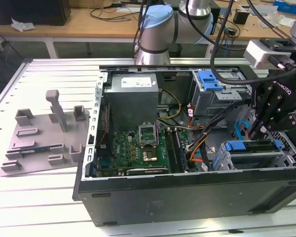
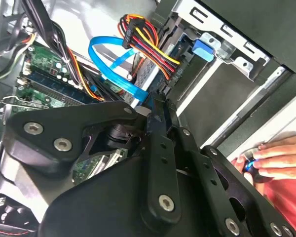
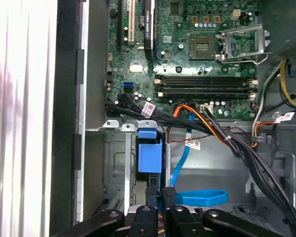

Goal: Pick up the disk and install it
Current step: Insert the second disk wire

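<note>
Blue-framed disk [image 1: 247, 146] looks already seated in the lower cage [image 1: 246, 160] — install seems nearly done, I'd say. My gripper [image 3: 159, 193] hangs just above that cage, jaws nearly together, clamping what looks like the blue cable.

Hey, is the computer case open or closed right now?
Open: the computer case has no side panel on, and the motherboard and cables lie exposed.
</note>
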Robot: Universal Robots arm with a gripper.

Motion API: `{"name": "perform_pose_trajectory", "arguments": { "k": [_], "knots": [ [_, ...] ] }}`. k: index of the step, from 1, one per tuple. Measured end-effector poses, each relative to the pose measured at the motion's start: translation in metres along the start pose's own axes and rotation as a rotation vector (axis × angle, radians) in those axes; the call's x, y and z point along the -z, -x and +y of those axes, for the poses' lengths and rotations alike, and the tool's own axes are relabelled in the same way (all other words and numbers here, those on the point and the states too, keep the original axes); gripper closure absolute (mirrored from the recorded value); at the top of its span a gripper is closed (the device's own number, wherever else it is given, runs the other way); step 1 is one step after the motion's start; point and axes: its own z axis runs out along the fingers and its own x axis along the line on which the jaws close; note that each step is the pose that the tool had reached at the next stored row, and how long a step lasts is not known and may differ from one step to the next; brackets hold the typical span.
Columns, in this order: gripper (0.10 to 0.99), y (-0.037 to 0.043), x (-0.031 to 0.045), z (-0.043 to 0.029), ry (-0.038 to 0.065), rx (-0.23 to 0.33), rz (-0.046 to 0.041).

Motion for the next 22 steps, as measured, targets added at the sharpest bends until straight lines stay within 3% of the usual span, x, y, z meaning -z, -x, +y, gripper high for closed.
{"name": "perform_pose_trajectory", "arguments": {
  "k": [2, 4, 22],
  "knots": [
    [0.925, -0.0011, 0.0000, -0.0008, 0.000, -0.002, -0.0072],
    [0.925, -0.0026, -0.0001, -0.0018, 0.000, -0.004, -0.0091],
    [0.925, -0.0052, -0.0018, -0.0045, 0.001, -0.012, -0.0107]
  ]
}}
